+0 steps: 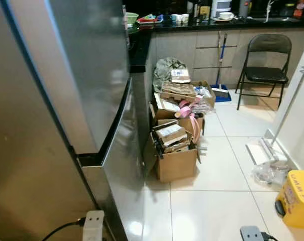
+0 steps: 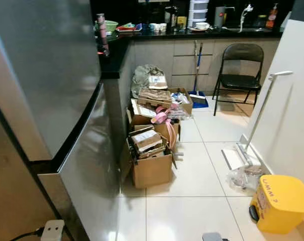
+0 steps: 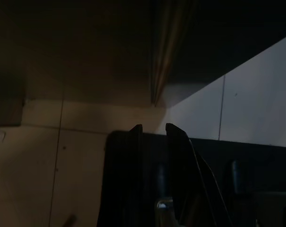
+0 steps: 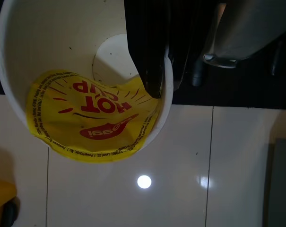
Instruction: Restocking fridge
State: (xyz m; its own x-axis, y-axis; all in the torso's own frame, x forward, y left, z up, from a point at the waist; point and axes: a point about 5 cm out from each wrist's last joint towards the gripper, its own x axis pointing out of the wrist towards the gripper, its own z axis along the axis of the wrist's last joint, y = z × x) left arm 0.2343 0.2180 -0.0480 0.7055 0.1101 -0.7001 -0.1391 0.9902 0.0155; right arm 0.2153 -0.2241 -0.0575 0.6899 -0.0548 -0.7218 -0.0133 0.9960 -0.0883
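Fridge (image 1: 76, 100) fills the view from 9 to 11 o'clock, doors closed. Boxes (image 1: 174, 150) stacked at 12. Right gripper (image 4: 157, 75) pinches the cup (image 4: 81, 94) rim, one finger inside. Left gripper (image 3: 153, 130) fingers sit nearly together, holding nothing.

The tall stainless-steel fridge (image 1: 86, 100) is cut off at the top and left edges, so its full height is anyone's guess. Some of the items on the black kitchen surface (image 2: 192, 33) are too small to identify. The stacked brown cardboard boxes (image 1: 174, 145) beside the fridge hold a jumble I can't sort out. In the right wrist view, the white paper noodle cup with a peeled yellow lid (image 4: 86, 94) is cropped at the top, with one black finger hiding part of its rim. The left wrist view is mostly murk.
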